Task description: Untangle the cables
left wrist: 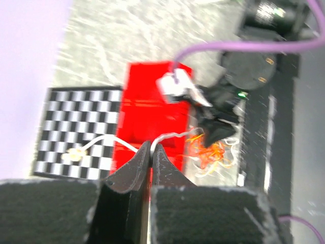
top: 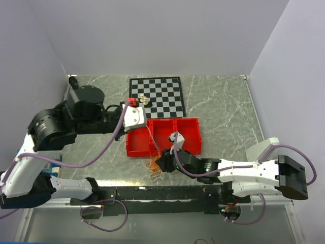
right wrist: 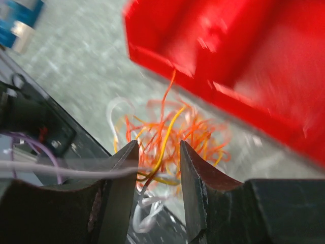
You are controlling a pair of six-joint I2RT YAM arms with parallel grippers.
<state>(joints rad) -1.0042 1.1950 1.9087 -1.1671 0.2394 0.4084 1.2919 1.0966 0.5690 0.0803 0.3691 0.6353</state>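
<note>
Right gripper (right wrist: 158,151): jaws apart, straddling orange strands of the cables (right wrist: 172,129), apparently to hold the knot | tangle hung above the table just before the red tray (top: 192,127) | left gripper (left wrist: 151,151): pinched tight on the white cable (left wrist: 104,138), which was stretched over the tray toward the chessboard (top: 167,91), likely to tease it free.

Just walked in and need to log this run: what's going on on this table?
Two robot arms are pulling apart a tangle of cables. The left gripper is shut on a white cable, which runs from over the chessboard across the red tray toward the tangle. The right gripper sits at the tangle, above the table by the tray's near edge, fingers apart with orange and yellow strands between them. Most cords are bunched together, so the job is not done.
</note>
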